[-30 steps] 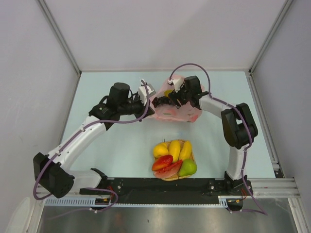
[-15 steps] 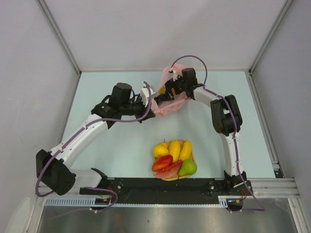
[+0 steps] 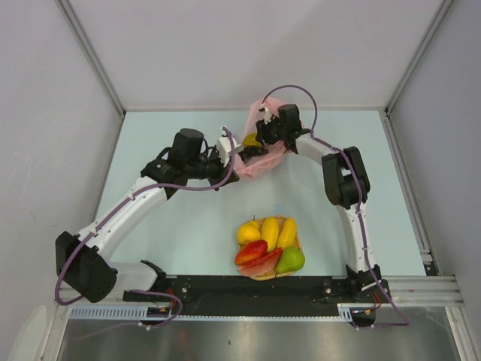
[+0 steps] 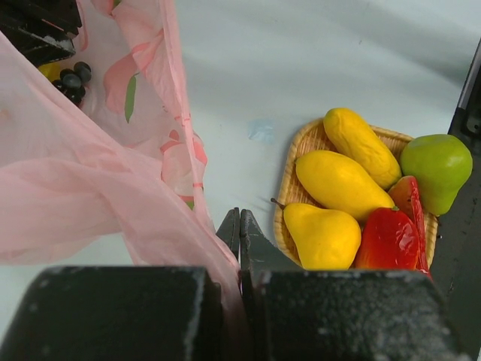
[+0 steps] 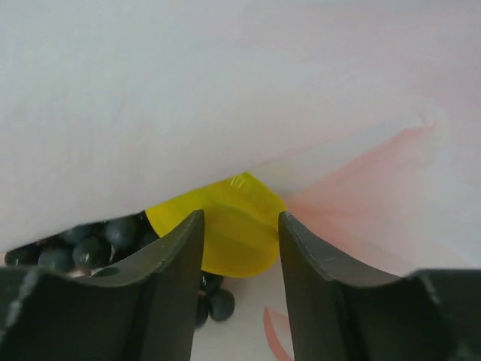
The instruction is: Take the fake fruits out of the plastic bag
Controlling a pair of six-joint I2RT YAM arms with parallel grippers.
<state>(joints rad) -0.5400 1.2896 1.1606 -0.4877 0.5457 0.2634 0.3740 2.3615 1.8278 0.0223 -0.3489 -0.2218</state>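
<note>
Yellow fruit, beside the grape bunch in the plastic bag, lies dead ahead of the parted-jaw right gripper; the left gripper clenches the bag.

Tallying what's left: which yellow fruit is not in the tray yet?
The yellow one inside the pink bag, beside the dark grapes; the other three lie in the woven tray.

Lab test cell: bare grey walls, aluminium frame.
</note>
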